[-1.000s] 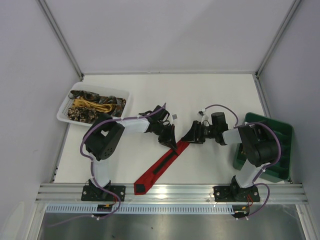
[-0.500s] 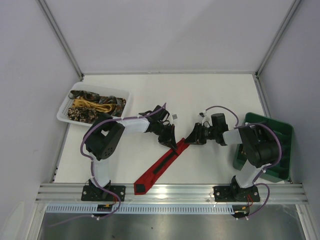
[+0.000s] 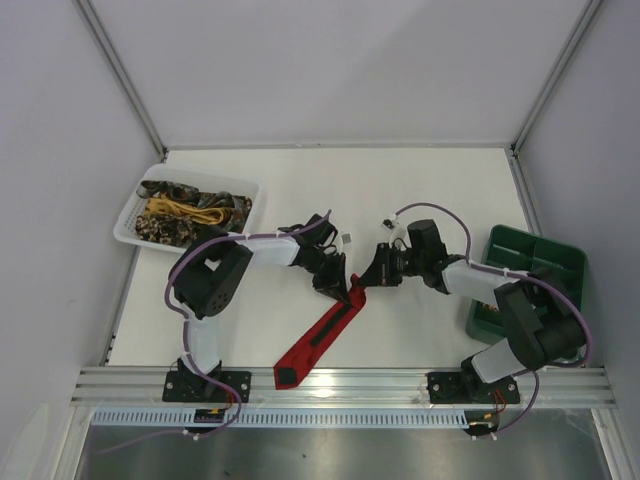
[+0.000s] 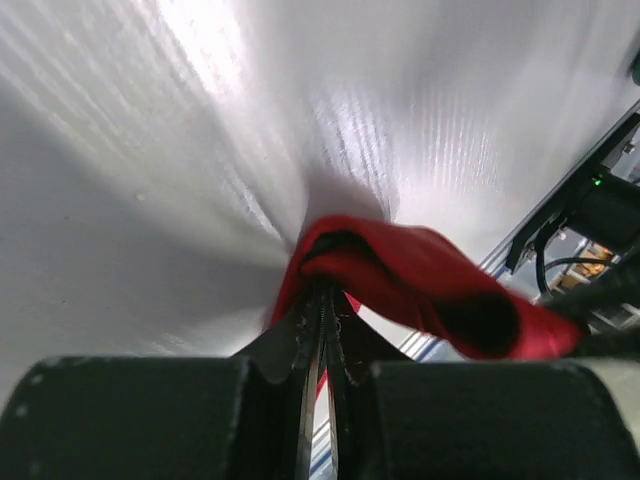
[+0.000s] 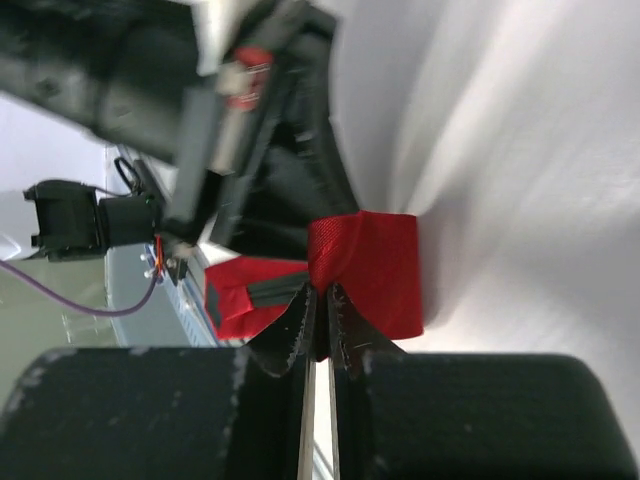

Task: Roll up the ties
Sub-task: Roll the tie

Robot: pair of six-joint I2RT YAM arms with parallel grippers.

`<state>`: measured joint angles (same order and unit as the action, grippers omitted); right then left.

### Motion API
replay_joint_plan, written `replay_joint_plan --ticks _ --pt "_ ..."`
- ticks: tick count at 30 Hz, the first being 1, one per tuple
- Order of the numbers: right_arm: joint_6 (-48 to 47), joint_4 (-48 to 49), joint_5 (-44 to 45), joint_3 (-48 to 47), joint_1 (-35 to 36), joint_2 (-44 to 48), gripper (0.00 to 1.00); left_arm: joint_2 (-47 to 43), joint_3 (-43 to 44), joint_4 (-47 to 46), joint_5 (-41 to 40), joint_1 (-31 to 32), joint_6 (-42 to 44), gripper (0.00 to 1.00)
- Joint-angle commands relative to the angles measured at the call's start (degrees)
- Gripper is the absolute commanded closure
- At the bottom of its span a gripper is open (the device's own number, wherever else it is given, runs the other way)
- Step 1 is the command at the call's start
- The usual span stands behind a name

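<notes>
A bright red tie (image 3: 318,338) with dark backing lies slanted on the white table, its pointed end near the front edge. Its upper end is folded over into a short loop (image 5: 372,268) between my two grippers. My left gripper (image 3: 340,284) is shut on that end from the left, and red cloth (image 4: 420,280) bulges just past its closed tips (image 4: 327,292). My right gripper (image 3: 371,276) pinches the same fold from the right, its tips (image 5: 322,296) shut on the red cloth's edge. Other patterned and yellow ties (image 3: 186,211) lie heaped in a basket.
The white mesh basket (image 3: 128,224) stands at the back left. A green compartment tray (image 3: 574,262) sits at the right edge beside the right arm. An aluminium rail (image 3: 340,380) runs along the table's near edge.
My right gripper has closed onto the tie's folded end and reached further left. The left gripper stayed shut, and the tie's upper end shifted slightly.
</notes>
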<state>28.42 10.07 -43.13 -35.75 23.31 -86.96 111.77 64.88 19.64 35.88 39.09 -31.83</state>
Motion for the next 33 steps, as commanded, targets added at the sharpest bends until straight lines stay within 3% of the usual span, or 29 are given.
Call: replay_joint_plan --ticks 1,15,19,23,29,33 --pt "-0.8 -6.2 3.4 -2.3 3.6 4.2 1.00 1.8 -1.6 1.0 -7.7 -0.7 2.5 0.89" --pt "2.5 -8.0 13.9 -1.6 16.6 3.8 1.00 -0.5 -3.6 0.5 -8.2 -1.0 0.1 0.92" --pt "5.7 -4.3 20.0 1.2 18.5 2.8 1.00 -1.3 -3.6 2.1 -8.9 -1.0 0.0 0.92" --pt "6.5 -2.8 21.5 2.7 19.7 2.1 1.00 -3.6 -4.0 4.5 -11.6 -1.0 -0.9 0.77" --pt "4.6 -3.1 21.7 2.7 21.0 0.1 1.00 -7.7 -3.8 8.1 -15.8 -1.4 -0.9 0.68" --pt "4.1 -4.1 22.0 2.1 22.0 -0.6 1.00 -8.6 -4.1 7.7 -14.0 -1.5 -1.5 0.68"
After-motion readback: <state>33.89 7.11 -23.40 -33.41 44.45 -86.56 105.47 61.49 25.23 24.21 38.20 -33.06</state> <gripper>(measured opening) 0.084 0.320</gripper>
